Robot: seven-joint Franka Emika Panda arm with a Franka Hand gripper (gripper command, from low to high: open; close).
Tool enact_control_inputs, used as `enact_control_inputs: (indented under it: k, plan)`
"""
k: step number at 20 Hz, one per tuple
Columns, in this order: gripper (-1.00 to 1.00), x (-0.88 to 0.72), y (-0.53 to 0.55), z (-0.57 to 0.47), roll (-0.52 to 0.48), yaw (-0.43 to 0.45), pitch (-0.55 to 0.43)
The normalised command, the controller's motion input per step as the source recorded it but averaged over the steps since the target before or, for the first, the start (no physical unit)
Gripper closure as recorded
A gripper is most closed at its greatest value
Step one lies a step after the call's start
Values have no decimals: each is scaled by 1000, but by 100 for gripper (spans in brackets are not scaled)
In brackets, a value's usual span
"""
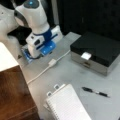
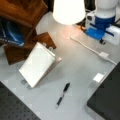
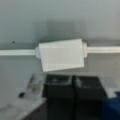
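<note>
Gripper (image 3: 73, 95), fingers (image 3: 58, 96) pressed together & empty, hangs just over the desk (image 1: 75, 72) w/ white cable adapter block (image 3: 61, 54) right ahead, cable's long axis running crosswise to fingers.

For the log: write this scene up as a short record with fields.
gripper: low over the table, fingers close together, just short of the cable's white block
nearest thing: white inline block on a white cable, lying flat
table: grey
other things: black pen; white notepad propped on a stand; black-lidded box; white lampshade; wooden rack
</note>
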Motion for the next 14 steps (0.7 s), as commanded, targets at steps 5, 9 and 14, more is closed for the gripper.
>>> enact_control_inputs:
  k: [5, 9, 14]
  plan:
    - [-100, 220, -124, 281, -58, -28, 242]
    - [-100, 325, -82, 339, -57, 23, 273]
    - [-100, 452, -122, 480, 12, 117, 357]
